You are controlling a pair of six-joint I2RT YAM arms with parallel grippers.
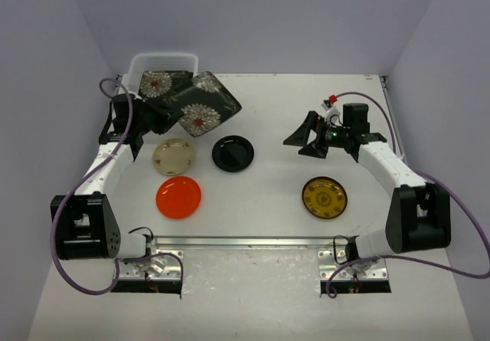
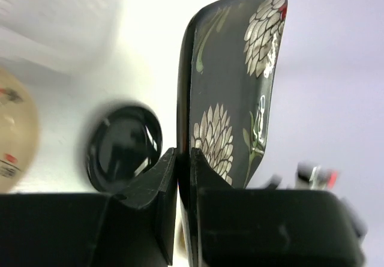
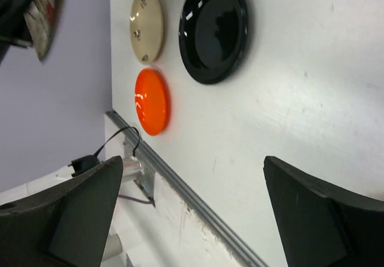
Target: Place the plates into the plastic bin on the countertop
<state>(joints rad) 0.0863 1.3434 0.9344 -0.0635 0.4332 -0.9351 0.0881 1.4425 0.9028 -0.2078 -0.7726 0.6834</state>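
Lavender walls (image 1: 253, 19) flank the flat white countertop (image 1: 260, 195); left gripper (image 2: 183, 159) clamps a dark square floral plate (image 2: 234, 99), seemingly airborne; right gripper (image 3: 193, 171) gapes wide.

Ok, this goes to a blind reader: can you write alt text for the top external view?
The left gripper holds a tilted floral square plate beside the plastic bin, which already contains another floral plate. A cream plate, black plate, orange plate and yellow-patterned plate lie on the white countertop; the right gripper is open, holding nothing.

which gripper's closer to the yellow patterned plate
Right. The right gripper hangs open just beyond the yellow patterned plate; the left gripper is far across, holding a floral plate.
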